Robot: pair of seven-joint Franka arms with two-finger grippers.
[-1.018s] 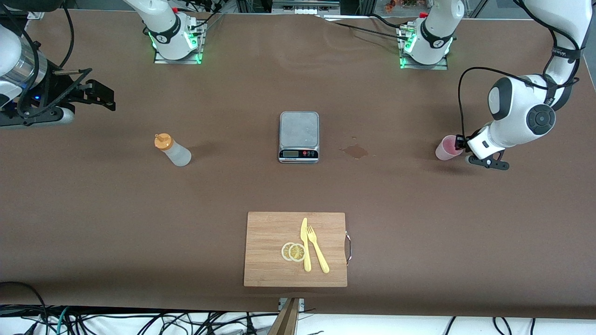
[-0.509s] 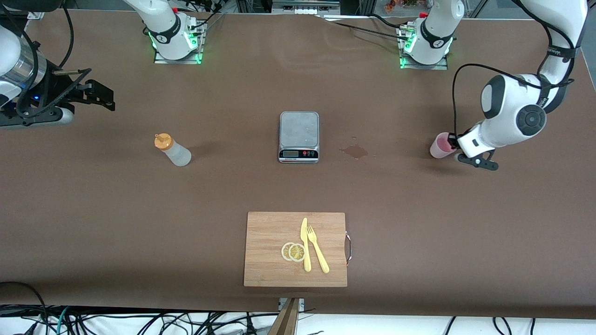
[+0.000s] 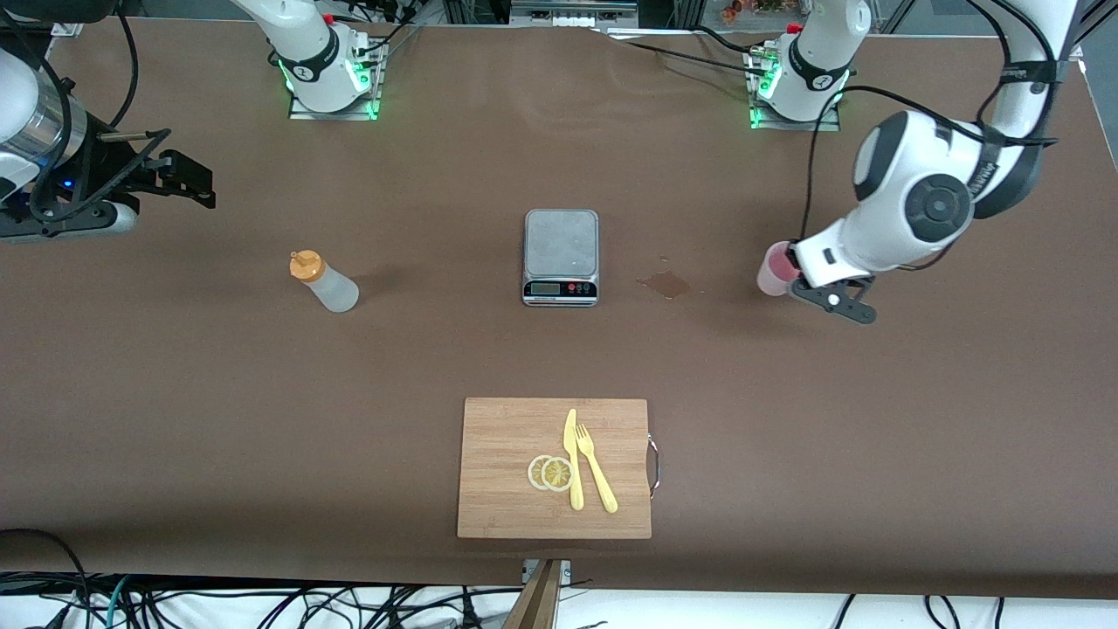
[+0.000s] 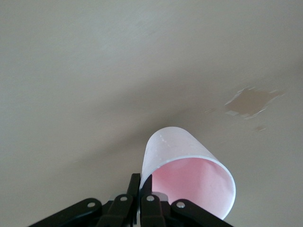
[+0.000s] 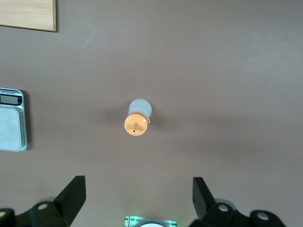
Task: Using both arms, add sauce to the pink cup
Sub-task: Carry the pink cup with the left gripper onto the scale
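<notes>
Moved: the left claw [image 3: 790,266] had carried the pink cup [image 3: 772,270] toward the scale since a second earlier; the right arm had stayed put.
Right claw [image 3: 188,179]: one, black, two-fingered, spread wide and holding nothing, over the brown surface [image 3: 262,393] at the right arm's end; arm waiting.
Squeeze bottle [image 3: 323,281]: one, translucent whitish, rounded, with an orange nozzle cap [image 5: 135,125], standing on the surface, between the right claw and the scale.
Scale [image 3: 561,257]: one, rectangular, grey metal plate, dark display strip on the edge nearer the camera.
Board [image 3: 555,467]: one, light wood grain, rectangular, metal handle; nearer the camera than the scale.
On board: two pale lemon slices [image 3: 550,473], one yellow plastic knife [image 3: 572,459], one yellow plastic fork [image 3: 596,467].
Stain [image 3: 666,282]: one brown wet patch between scale and cup.
Pink cup: one, pale translucent plastic, tapered, tilted, its rim [image 4: 189,158] pinched in the left claw.
Left claw: clamped on the cup's wall, over the surface toward the left arm's end.
</notes>
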